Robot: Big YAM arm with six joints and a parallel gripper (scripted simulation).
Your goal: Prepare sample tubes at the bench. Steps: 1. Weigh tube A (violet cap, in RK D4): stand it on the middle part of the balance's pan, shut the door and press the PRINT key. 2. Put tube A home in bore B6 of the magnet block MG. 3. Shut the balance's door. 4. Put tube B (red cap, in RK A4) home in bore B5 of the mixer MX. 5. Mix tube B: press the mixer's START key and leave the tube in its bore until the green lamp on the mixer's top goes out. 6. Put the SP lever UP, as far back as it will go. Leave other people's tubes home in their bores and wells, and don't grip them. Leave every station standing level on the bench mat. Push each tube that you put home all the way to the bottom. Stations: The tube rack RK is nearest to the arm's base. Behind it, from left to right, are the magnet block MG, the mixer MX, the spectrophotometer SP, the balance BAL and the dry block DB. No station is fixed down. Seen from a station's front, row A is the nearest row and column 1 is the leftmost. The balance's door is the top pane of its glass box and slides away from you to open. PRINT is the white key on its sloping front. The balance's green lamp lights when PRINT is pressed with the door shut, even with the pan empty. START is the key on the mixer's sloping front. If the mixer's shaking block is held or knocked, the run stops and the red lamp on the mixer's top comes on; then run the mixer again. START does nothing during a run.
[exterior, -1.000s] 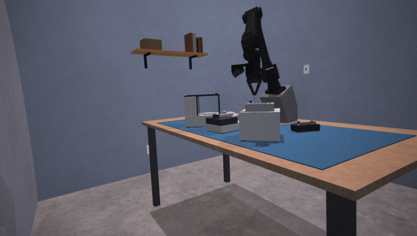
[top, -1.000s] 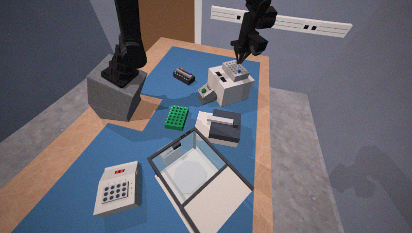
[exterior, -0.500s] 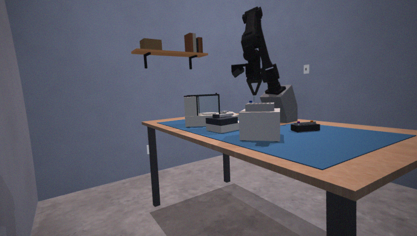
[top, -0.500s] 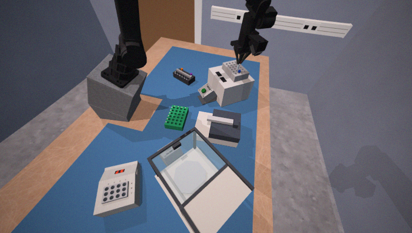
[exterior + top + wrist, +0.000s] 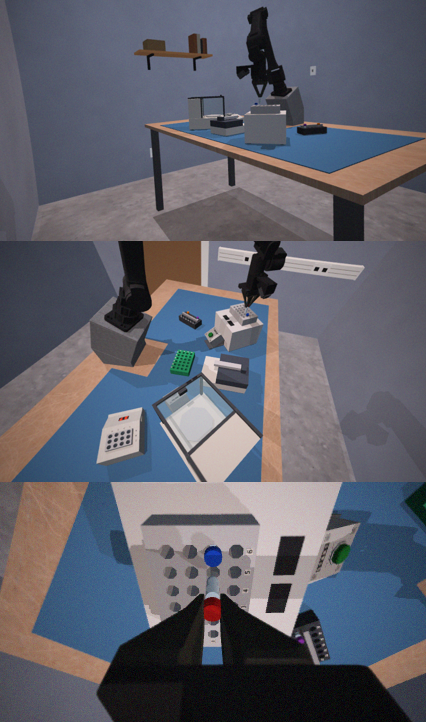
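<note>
My gripper is shut on tube B, whose red cap shows between the fingertips. The clear tube hangs upright above the mixer's block. In the wrist view its lower end lines up with bore B5, just beside a blue-capped tube in B6. How far the tip is from the bore is unclear. Tube A's violet cap shows at the right end of the magnet block. The green START key is unobstructed.
An orange-capped tube also stands in the magnet block. The green rack, spectrophotometer, glass-boxed balance and dry block stand on the mat. The balance door's black handle is at the front.
</note>
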